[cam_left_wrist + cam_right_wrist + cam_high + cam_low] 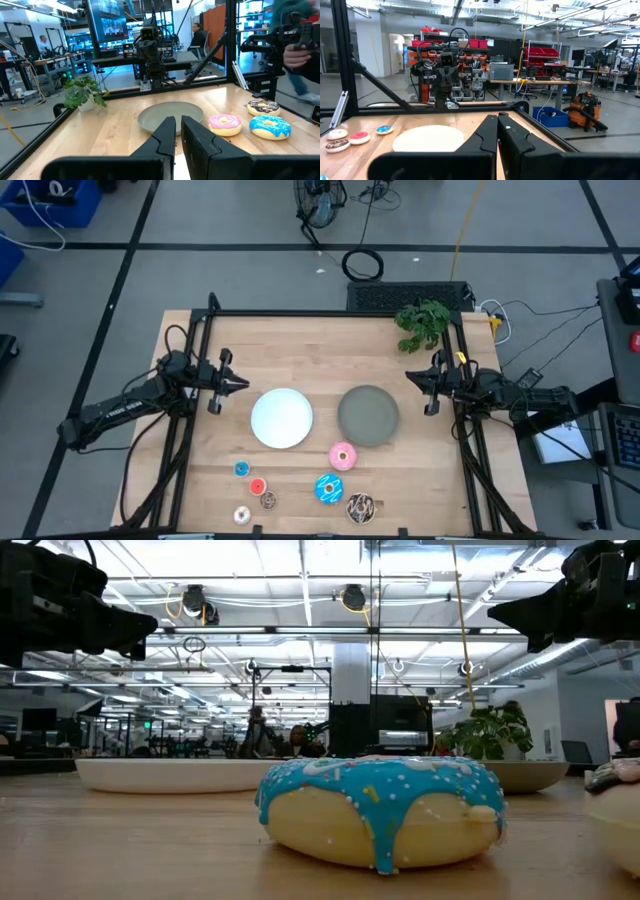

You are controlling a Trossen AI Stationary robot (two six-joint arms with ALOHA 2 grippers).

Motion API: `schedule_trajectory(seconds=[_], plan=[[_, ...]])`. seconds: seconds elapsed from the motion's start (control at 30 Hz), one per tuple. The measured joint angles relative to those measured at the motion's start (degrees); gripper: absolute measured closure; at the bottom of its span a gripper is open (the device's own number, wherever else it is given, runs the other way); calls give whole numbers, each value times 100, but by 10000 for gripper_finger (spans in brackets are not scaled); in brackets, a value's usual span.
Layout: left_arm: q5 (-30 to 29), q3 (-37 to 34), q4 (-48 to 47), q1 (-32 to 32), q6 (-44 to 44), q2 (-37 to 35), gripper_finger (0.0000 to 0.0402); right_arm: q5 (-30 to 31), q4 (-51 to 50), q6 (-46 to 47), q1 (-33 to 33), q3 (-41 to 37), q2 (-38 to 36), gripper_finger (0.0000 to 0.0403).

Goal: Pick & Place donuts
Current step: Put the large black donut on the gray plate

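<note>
Two slim black jointed arms reach in from the table's sides, built of dark tubular links with bulkier joint housings. The left black arm (120,412) carries small white lettering along its forearm link, too small to read. The right black arm (520,395) shows a short yellow tag or cable piece near its wrist. Each ends in a matte black two-finger gripper, the left gripper (178,131) and the right gripper (497,127), with flat, angular, tapering fingers (197,145) on a broad dark wrist block.
</note>
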Motion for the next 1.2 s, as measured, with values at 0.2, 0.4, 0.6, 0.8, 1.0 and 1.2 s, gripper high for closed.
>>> schedule_trajectory(seconds=[0.2,0.4,0.6,0.8,1.0,1.2], plan=[[-188,-2,133,0,-187,0,364,7,189,-223,0,0,0,403],[-638,-2,142,0,-373,2,364,-138,509,-386,138,278,296,403],[-1148,-2,306,0,-573,2,364,535,44,-494,721,1223,1640,403],[-1291,-2,128,0,-402,11,364,1723,-450,-793,1573,2732,3592,403],[-1429,-2,276,0,-278,152,364,3043,-1578,-1090,2432,4508,5561,403],[-1404,-2,380,0,-398,152,364,3377,-2844,-469,3036,6367,7044,403]])
